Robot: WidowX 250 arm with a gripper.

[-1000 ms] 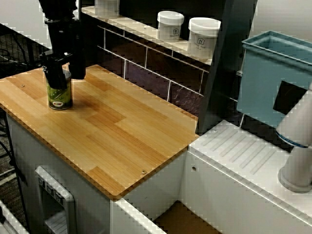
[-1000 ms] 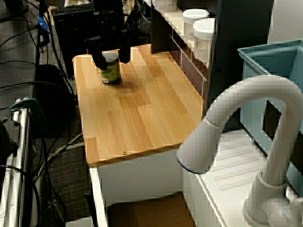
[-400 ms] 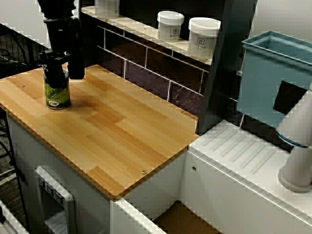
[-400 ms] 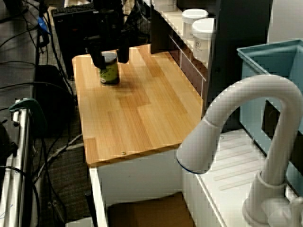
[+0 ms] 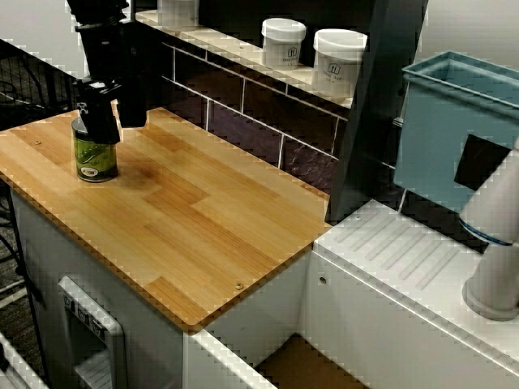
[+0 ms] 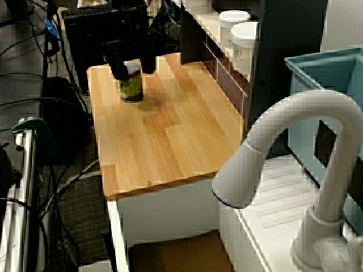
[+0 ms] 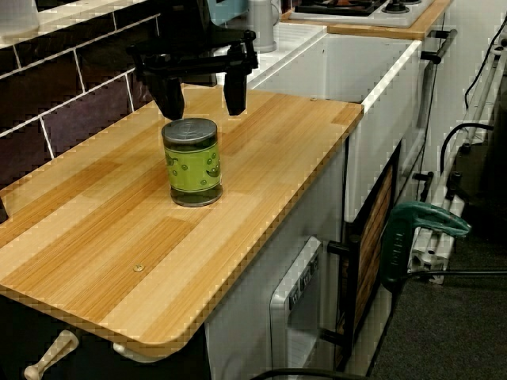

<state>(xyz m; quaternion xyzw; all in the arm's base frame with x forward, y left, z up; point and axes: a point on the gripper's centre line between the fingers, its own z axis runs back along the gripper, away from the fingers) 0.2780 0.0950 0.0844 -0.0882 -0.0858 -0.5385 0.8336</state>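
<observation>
A green labelled can (image 7: 192, 162) with a metal lid stands upright on the wooden counter (image 7: 261, 158), near its far end. In the view from the counter's end, my black gripper (image 7: 202, 103) hangs just beyond the can, open, both fingers on its sink side and neither touching the can. The view across the counter shows the same can (image 5: 95, 158) with the gripper (image 5: 116, 121) in front of it. From behind the faucet, the gripper (image 6: 134, 67) partly hides the top of the can (image 6: 131, 88).
Three white jars (image 5: 284, 42) (image 5: 338, 61) sit on the shelf above the dark tiled wall. A blue bin (image 5: 454, 130) and a white faucet (image 6: 283, 147) stand past the counter by the white drainboard (image 5: 405, 259). A dark post (image 5: 373, 105) rises at the counter's back corner.
The gripper was low beside the can, nudged it slightly toward the counter's end, then rose. Its fingers now stand beside the can, which stays upright.
</observation>
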